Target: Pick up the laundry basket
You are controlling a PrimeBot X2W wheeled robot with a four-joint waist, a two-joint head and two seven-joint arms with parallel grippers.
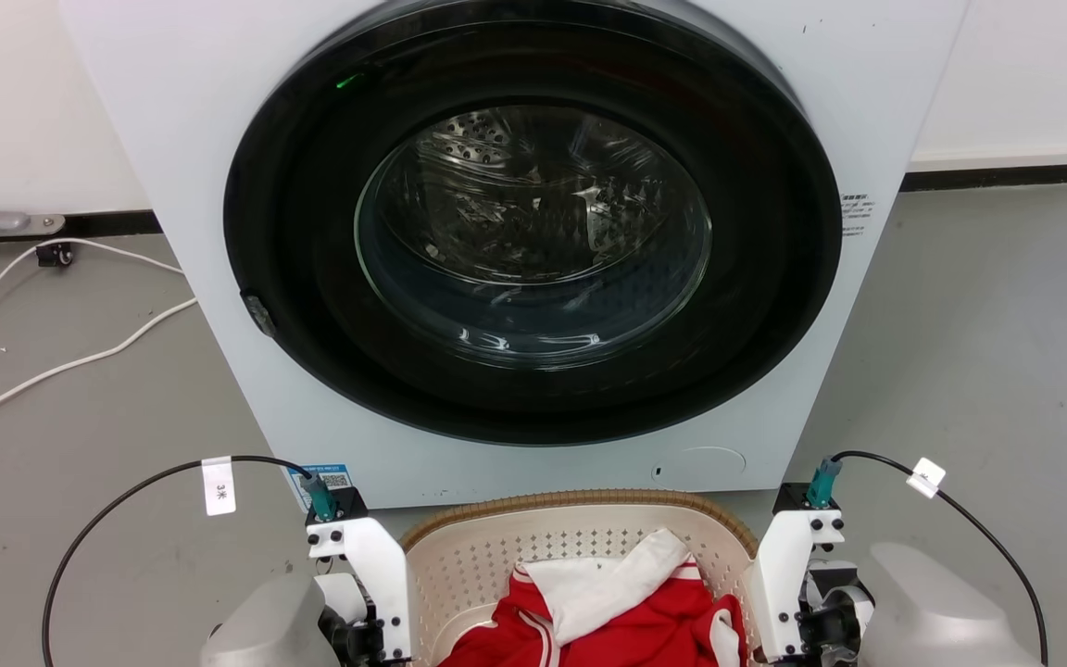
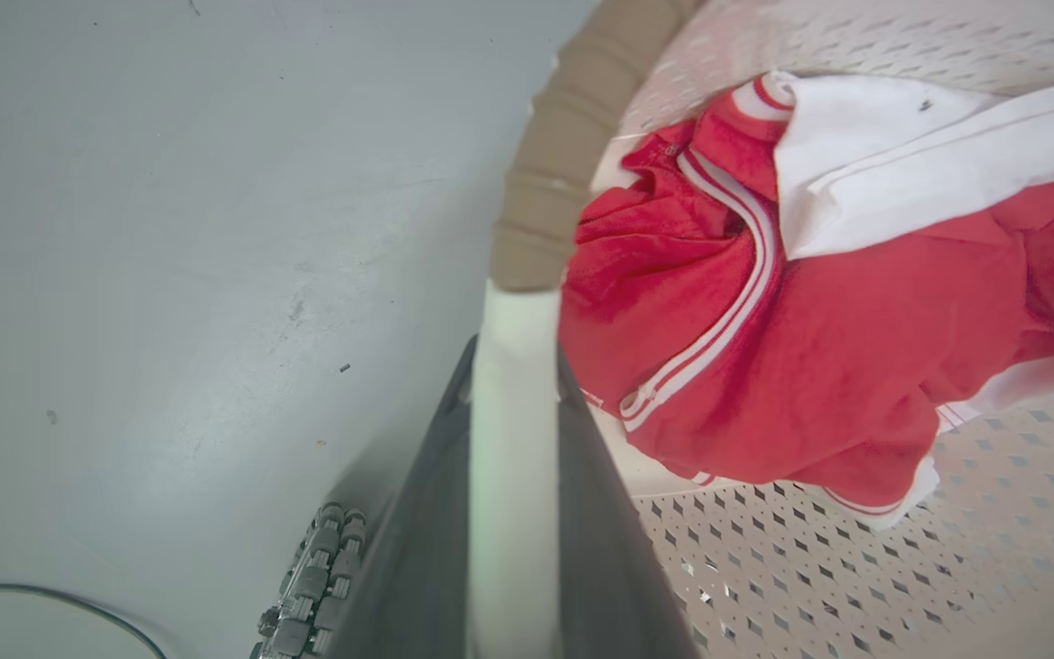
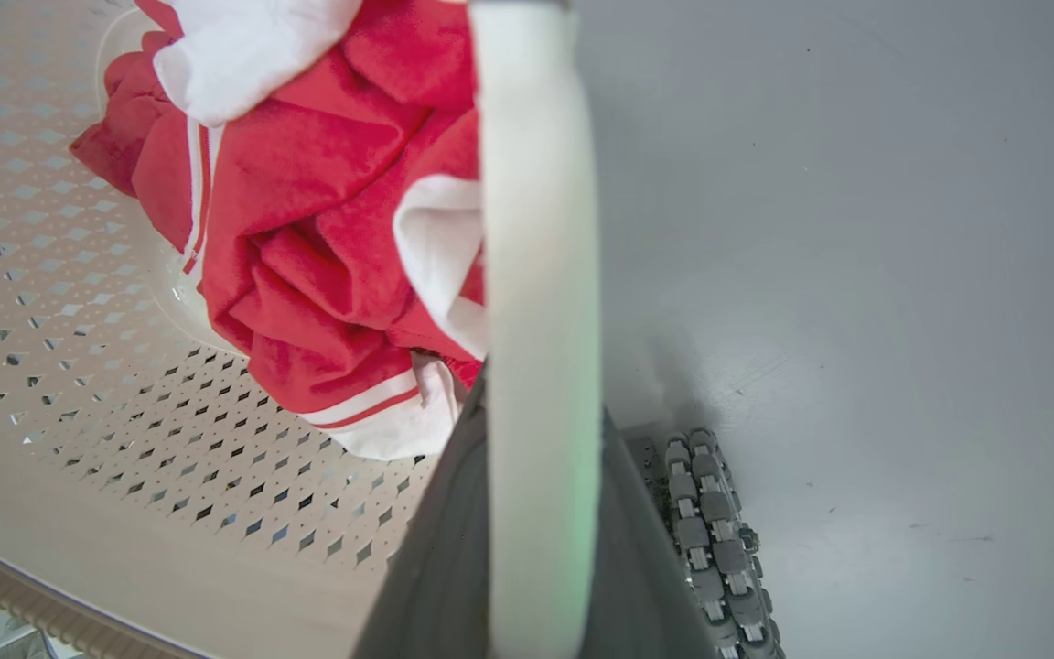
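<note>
At the foot of the washing machine [image 1: 172, 139], just before its closed door, is the laundry basket [image 1: 580, 505], with a red and white garment [image 1: 645, 630] heaped inside. Whether it rests on the floor [image 1: 978, 352] or hangs clear of it, I cannot tell. The left hand [image 2: 515, 366] has its two dark fingers closed against either face of the white left handle [image 2: 513, 439]. The right hand [image 3: 543, 412] is clamped the same way on the right handle [image 3: 541, 229]. A white cable [image 1: 61, 369] trails over the floor left of the machine.
</note>
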